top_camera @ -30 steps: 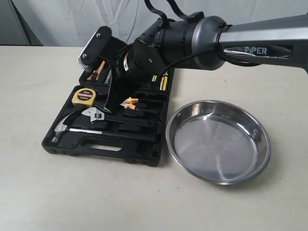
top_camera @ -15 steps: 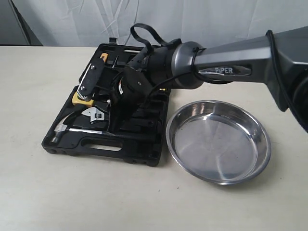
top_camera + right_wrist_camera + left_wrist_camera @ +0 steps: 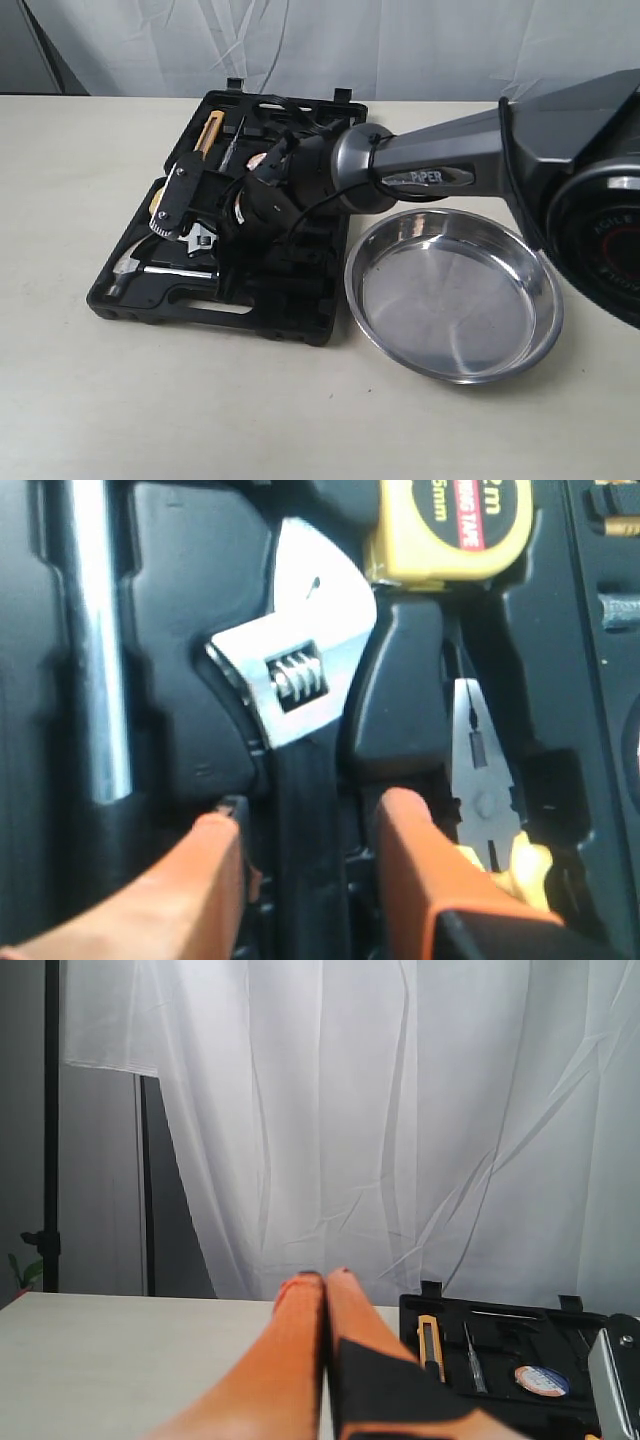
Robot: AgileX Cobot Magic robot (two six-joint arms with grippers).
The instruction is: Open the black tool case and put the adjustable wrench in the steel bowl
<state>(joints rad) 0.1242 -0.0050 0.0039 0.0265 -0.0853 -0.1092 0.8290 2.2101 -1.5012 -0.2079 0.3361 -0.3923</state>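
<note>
The right gripper (image 3: 310,815) is held low in the opened tool case (image 3: 270,310), jaws parted astride the handle of the adjustable wrench (image 3: 300,670), nothing clamped; the steel bowl (image 3: 455,295) is set back along its arm; the left gripper (image 3: 325,1278) is pressed closed, empty

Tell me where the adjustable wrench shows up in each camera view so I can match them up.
Exterior view: the adjustable wrench lies in the open case, its silver head showing beside the gripper.
Left wrist view: not in it.
Right wrist view: centre, handle between the right gripper's open fingers.
Shared landmark: the hammer beside it, in the exterior and right wrist views.
</note>
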